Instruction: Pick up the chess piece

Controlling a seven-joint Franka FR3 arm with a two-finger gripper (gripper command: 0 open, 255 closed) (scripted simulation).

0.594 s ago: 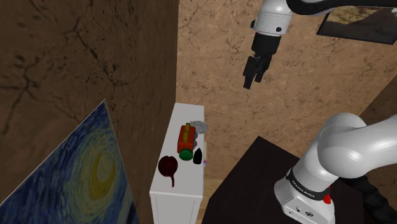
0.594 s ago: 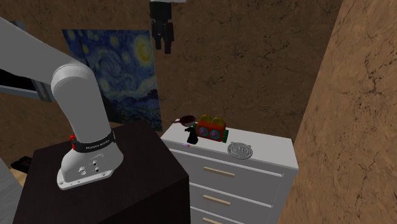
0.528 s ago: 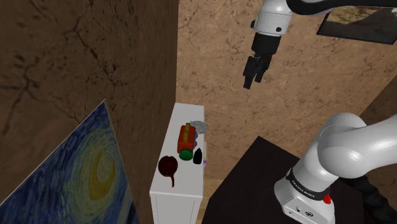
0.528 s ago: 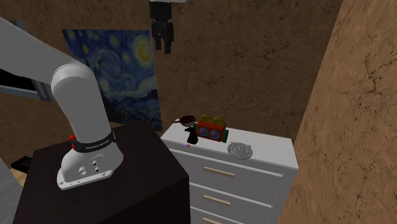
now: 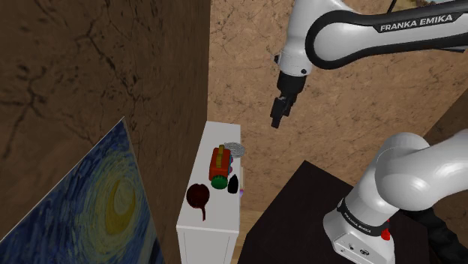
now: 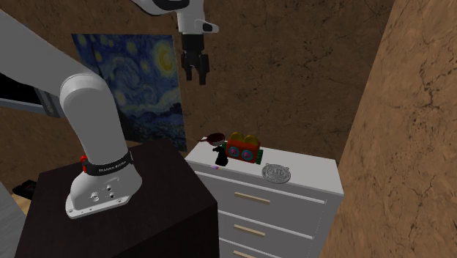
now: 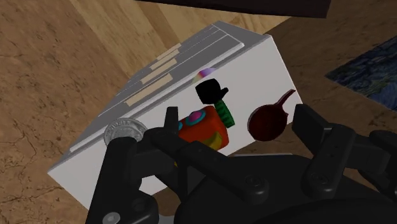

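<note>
Now gripper point(image 5: 276, 121) lower, nearer chess piece point(image 5: 233, 184)

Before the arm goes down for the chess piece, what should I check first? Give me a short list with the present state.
1. Gripper open: ok, fingers stand apart, nothing between them.
2. Chess piece in sight: ok, black, on the white dresser.
3. Gripper low enough to grasp: not ok, it hangs high above the dresser.
4. Gap between piece and red toy: cannot tell, they look very close.
</note>
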